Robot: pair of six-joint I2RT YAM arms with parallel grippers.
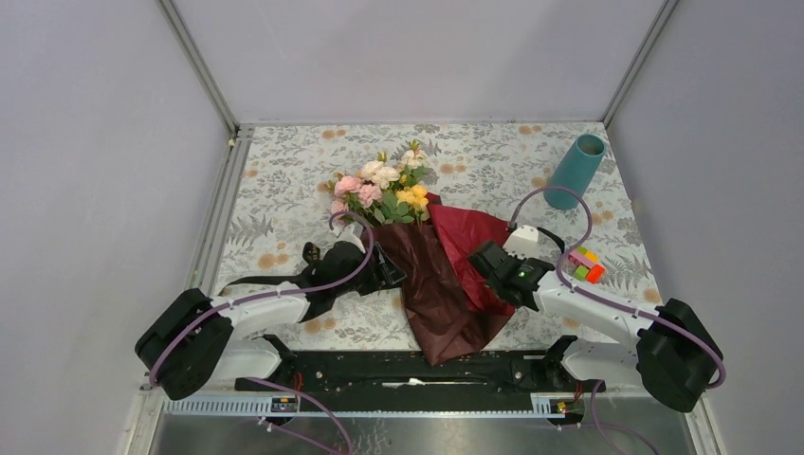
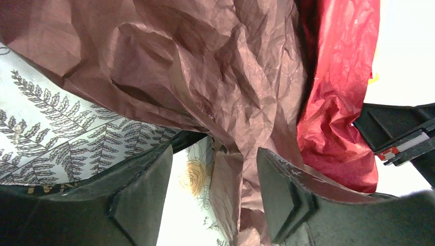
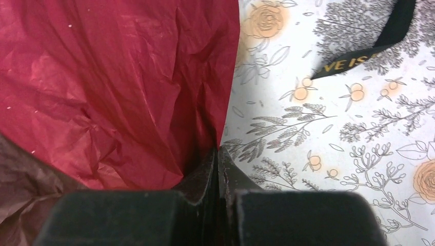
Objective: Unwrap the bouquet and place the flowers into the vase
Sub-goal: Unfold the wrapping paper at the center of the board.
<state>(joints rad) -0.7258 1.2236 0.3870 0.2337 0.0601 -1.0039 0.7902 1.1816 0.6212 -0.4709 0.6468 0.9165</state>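
Top view: bouquet [image 1: 417, 256] lies in the middle of the flowered tablecloth [image 1: 284, 180], stems toward the bottom edge. The flowers [image 1: 379, 185], pink, cream and yellow, point toward the upper middle. Maroon paper [image 1: 431, 303] fans out below them, with red paper [image 1: 474, 237] spread on its right side. Vase [image 1: 576, 172] stands at the upper right, well apart from the bouquet. A block toy [image 1: 588, 265] sits at the right, just beside the right arm. Left gripper [image 1: 393, 272] is at the left edge of the maroon paper, right gripper [image 1: 479, 263] on the right edge of the red paper.

Left wrist view: left gripper [image 2: 214, 154] has its fingers [image 2: 143, 200] apart, at a medium-wide gap. A hanging fold of maroon paper [image 2: 205, 66] drops between them, close to the right-hand finger. It is not clamped. Red paper [image 2: 333, 102] runs down the right of the frame; tablecloth [image 2: 51, 128] shows at the left.

Right wrist view: right gripper [image 3: 218, 154] has its fingers pressed tight together, pinching the lower edge of the red paper [image 3: 113, 87], with creases running into the tips. Maroon paper [image 3: 20, 189] shows at the lower left. A black ribbon [image 3: 379, 41] with gold lettering lies on the tablecloth [image 3: 333, 154] at the upper right, apart from the gripper.
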